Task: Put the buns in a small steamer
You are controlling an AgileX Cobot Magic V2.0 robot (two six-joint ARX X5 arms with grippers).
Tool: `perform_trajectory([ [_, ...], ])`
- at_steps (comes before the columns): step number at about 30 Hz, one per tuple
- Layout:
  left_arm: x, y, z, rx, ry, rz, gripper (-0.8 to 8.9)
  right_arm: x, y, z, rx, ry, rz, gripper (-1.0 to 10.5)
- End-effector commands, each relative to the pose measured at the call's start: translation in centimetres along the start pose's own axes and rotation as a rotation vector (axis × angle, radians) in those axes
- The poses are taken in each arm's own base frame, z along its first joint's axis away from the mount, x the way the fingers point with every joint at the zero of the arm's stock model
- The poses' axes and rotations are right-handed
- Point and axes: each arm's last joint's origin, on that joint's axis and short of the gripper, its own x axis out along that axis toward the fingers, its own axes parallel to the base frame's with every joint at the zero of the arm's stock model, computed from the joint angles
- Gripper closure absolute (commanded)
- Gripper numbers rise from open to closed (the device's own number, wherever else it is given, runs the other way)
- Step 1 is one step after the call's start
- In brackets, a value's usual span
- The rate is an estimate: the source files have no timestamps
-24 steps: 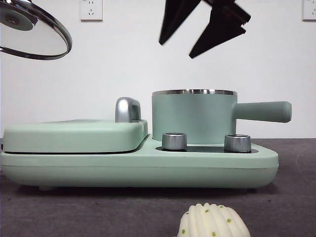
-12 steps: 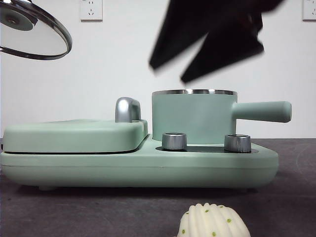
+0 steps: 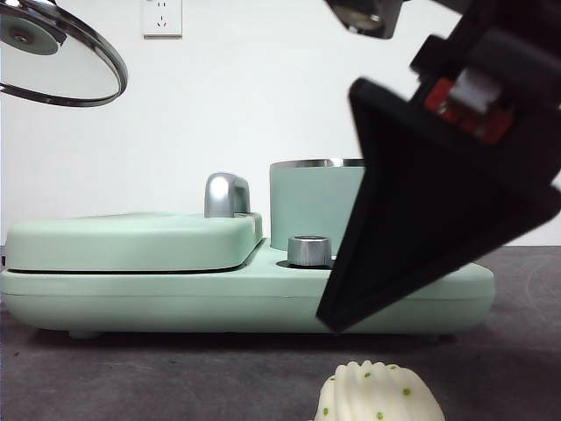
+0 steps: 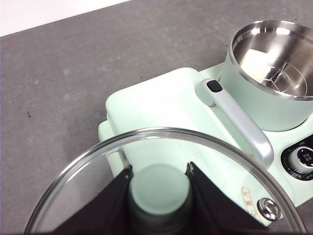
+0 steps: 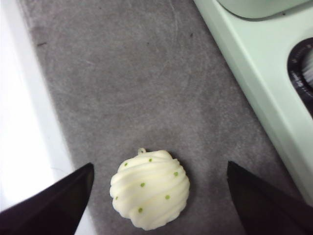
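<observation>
Above ribbed bun: right gripper jaws wide apart; left gripper clamps lid knob.

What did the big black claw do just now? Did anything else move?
The right claw came down from high above the small steamer toward the front of the table. Now it hangs open over the ribbed bun, not touching it, and hides the steamer's handle and one knob in the front view. The bun, the steamer and the glass lid in the left claw stayed where they were.
</observation>
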Motion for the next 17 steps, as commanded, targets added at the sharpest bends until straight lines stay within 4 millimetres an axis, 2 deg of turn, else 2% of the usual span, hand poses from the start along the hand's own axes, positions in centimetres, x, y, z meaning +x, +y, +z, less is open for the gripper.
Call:
perform_trajectory([
  [1,-0.3,0.0,0.6,0.004,-0.036,0.003,7.99,0.8,0.2,0.0,-0.014,0.031,0.011,5.1],
  [11,-0.3,0.0,0.6,0.004,-0.036,0.003,7.99,4.0,0.6,-1.1,-0.024,0.183,0.042,5.3],
  [17,-0.3,0.0,0.6,0.004,-0.036,0.003,7.99,4.6,1.4,-1.3,-0.013,0.206,0.047,7.1],
])
